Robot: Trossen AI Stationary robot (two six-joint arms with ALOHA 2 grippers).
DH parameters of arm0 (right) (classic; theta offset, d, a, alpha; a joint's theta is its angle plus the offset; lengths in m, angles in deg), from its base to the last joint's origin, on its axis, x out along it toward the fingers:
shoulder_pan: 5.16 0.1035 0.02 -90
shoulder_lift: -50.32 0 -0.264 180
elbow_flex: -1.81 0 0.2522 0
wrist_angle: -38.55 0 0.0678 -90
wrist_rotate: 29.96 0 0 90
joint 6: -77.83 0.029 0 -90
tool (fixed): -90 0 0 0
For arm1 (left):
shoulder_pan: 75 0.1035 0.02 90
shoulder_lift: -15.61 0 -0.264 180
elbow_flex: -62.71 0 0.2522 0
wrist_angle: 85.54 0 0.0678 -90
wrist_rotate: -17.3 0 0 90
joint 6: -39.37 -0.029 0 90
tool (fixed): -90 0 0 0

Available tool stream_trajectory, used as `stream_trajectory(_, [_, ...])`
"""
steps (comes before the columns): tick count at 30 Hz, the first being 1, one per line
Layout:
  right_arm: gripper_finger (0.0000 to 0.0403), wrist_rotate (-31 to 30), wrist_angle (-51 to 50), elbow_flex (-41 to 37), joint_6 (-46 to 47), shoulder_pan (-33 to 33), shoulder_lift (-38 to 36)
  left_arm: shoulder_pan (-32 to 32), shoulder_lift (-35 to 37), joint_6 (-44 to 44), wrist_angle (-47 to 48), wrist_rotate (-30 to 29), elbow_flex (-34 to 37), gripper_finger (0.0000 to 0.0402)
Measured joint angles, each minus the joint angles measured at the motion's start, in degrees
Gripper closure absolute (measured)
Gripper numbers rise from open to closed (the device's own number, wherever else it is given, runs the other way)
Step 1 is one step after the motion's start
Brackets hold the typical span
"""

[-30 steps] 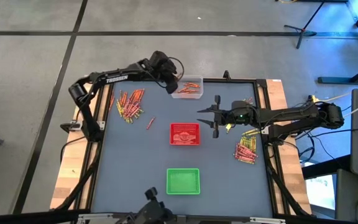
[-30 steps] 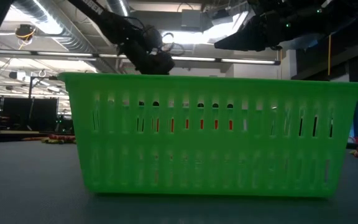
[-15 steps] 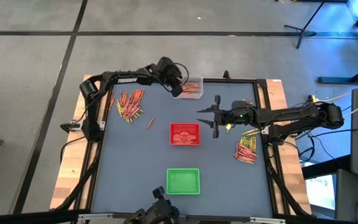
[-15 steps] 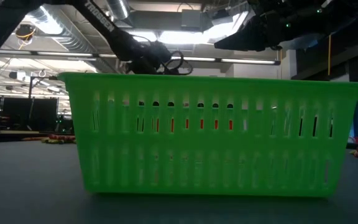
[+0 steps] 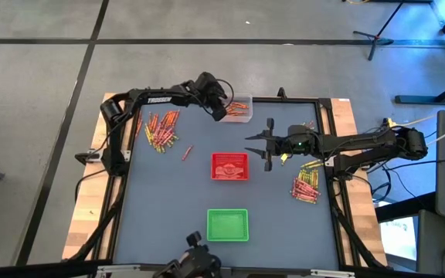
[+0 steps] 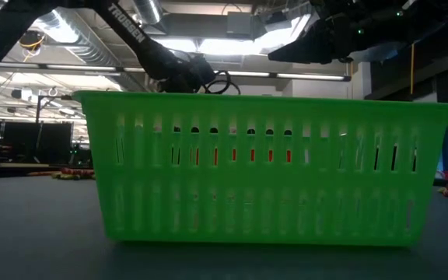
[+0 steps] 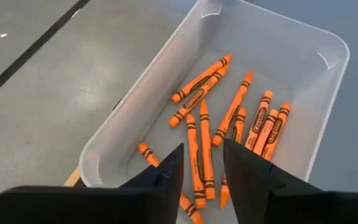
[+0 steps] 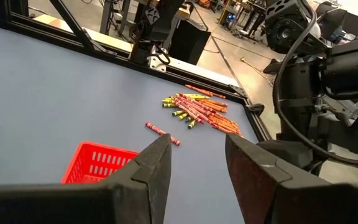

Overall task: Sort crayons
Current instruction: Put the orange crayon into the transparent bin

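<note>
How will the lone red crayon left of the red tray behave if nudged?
The lone red crayon looks thin, round and stiff, so it would probably roll or pivot on the smooth table. Likely very light; it may skid away before the gripper closes.

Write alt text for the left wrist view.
The left gripper, fingers slightly parted with nothing between them, hangs over a clear tray holding about a dozen orange crayons scattered on its floor. Grey floor and table surface surround the tray.

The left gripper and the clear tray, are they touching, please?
Apart. The left wrist view shows the left gripper open above the clear tray, orange crayons visible between its fingers.
</note>
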Motion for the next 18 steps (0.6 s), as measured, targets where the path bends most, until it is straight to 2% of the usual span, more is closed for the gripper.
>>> stream_trajectory(6, [0.0252,0.0,0.0,0.0,0.0,0.0,0.0,0.0,5.5,-0.5,3.4,-0.5,0.0,0.0292])
stream_trajectory(14, [0.0252,0.0,-0.1,0.0,0.1,0.0,0.0,1.3,13.8,-1.2,17.8,-7.3,0.0,0.0293])
stream_trajectory(18, [0.0252,0.0,-0.2,0.0,0.1,0.0,0.0,3.0,15.9,-0.2,25.6,-8.5,-0.1,0.0294])
